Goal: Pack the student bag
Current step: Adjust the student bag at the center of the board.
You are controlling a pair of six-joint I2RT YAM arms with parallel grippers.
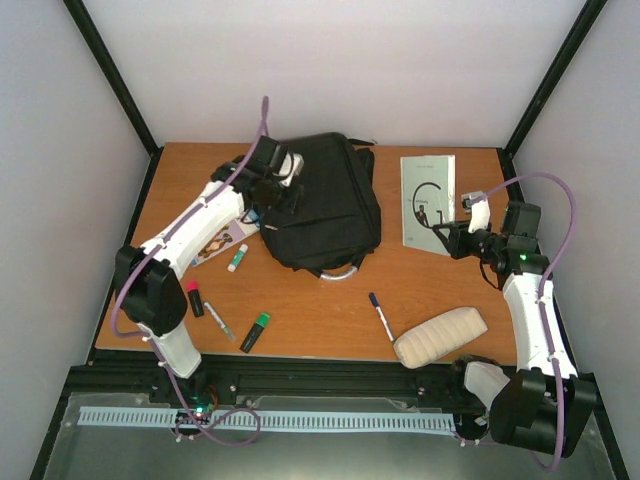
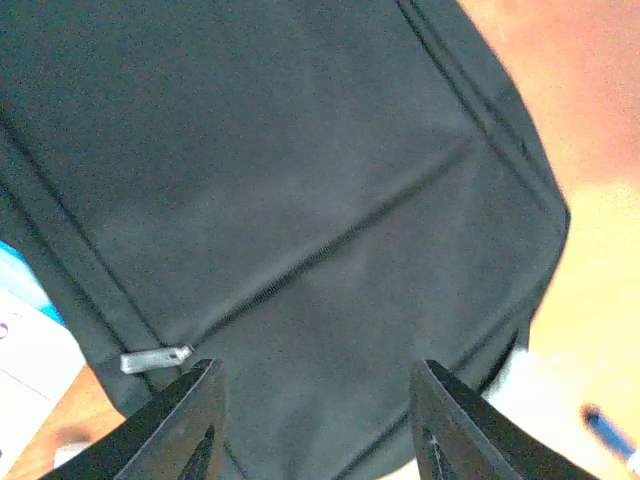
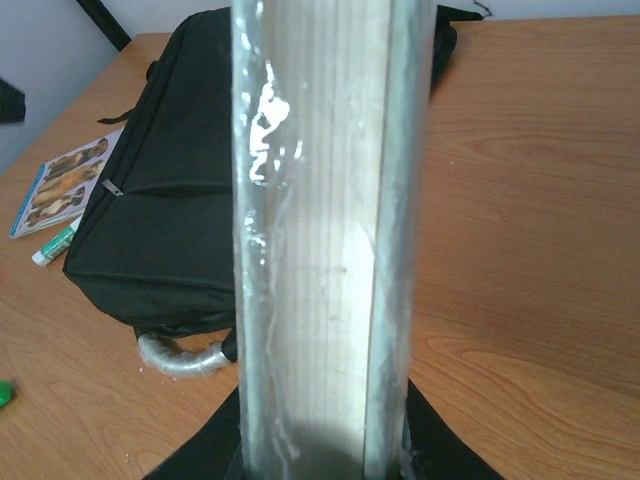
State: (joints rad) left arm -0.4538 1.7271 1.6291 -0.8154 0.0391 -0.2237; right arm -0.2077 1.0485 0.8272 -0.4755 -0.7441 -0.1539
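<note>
Upper centre of the wooden table (image 1: 320, 315), the left hand (image 2: 315, 388) hovers half-open and empty over the large black fabric backpack (image 1: 325, 205). At the right, the right hand (image 1: 452, 232) is clamped on the edge of a plastic-wrapped white book (image 1: 428, 190).

One backpack (image 1: 322, 200), two books (image 1: 428, 195), one pouch (image 1: 440, 337)

Black backpack (image 1: 320, 200), grey handle loop (image 1: 345, 270). Right of backpack: pale grey-green book (image 1: 428, 200), dark curved motif, possibly figure. Cream pouch (image 1: 440, 335). Green-capped, black-bodied highlighter (image 1: 255, 332). Blue-capped pen (image 1: 381, 316). Orange-brown woodgrain table (image 1: 300, 310).
</note>
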